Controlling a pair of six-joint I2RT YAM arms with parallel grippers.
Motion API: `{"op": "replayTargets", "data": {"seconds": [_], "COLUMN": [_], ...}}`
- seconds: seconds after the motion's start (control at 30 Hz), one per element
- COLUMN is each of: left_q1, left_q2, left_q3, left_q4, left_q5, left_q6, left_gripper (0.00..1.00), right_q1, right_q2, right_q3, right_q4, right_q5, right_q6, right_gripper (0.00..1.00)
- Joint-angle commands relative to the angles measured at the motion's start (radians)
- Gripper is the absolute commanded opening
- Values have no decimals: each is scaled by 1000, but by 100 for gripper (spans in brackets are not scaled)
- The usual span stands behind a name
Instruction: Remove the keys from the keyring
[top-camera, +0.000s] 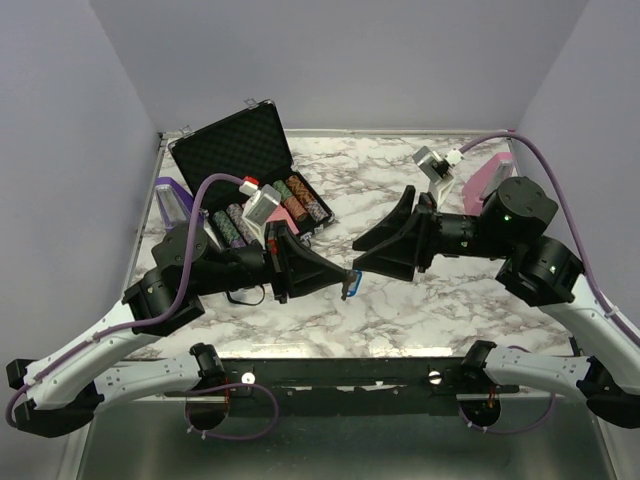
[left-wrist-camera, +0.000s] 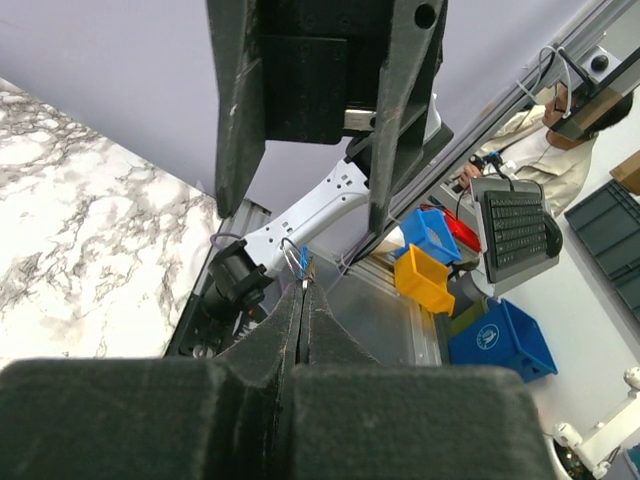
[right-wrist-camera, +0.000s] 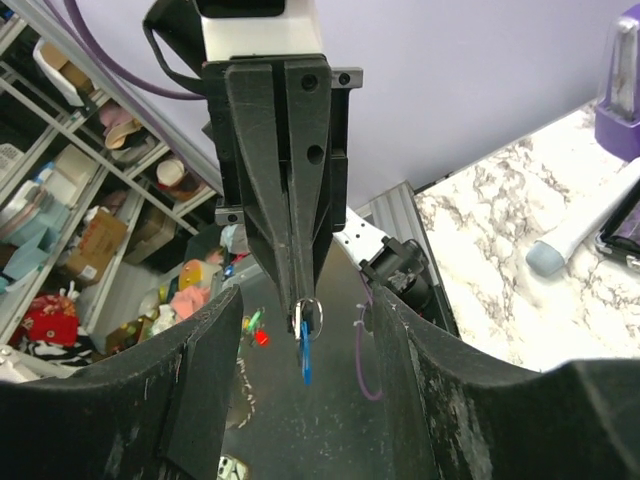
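Note:
My left gripper (top-camera: 343, 276) hangs over the middle of the marble table (top-camera: 400, 310), shut on the keyring. The thin metal ring (right-wrist-camera: 311, 317) and the blue tag (right-wrist-camera: 304, 356) dangle from its tips; the tag (top-camera: 349, 286) also shows from above. In the left wrist view the ring and tag (left-wrist-camera: 300, 262) poke out past the closed jaws. A small silver bit sits at the ring, but I cannot tell whether it is the keys. My right gripper (top-camera: 365, 250) faces the left one, open. Its fingers (right-wrist-camera: 205, 380) stand just short of the ring without touching it.
An open black poker chip case (top-camera: 250, 150) with rows of chips (top-camera: 290, 205) lies at the back left. A purple container (top-camera: 172, 200) stands at the left edge, a pink object (top-camera: 485, 178) at the back right. A pale tube (right-wrist-camera: 570, 240) lies on the marble.

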Motion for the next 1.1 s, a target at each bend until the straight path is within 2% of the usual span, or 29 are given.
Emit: {"op": "replayTargets", "data": {"seconds": [0.0,0.17,0.37,0.87,0.97,1.07], "left_q1": [-3,-3,-2,-3,-3,-3], "left_q2": [13,19,27,37,36,36], "left_q3": [40,46,55,77,81,81], "left_q4": [-25,-25,-32,-8,0,15], "left_q5": [35,57,69,97,103,121], "left_q6": [24,36,51,59,59,60], "left_gripper": [0,0,0,0,0,0], "right_q1": [6,8,8,6,6,6], "right_q2": [10,10,12,-10,-16,-19], "right_q3": [-20,-29,-40,-68,-75,-83], "right_q4": [51,54,56,41,47,56], "right_q5": [-70,-68,-76,-67,-65,-62], "right_q6": [33,35,36,32,35,38], "right_gripper": [62,56,37,35,33,25]}}
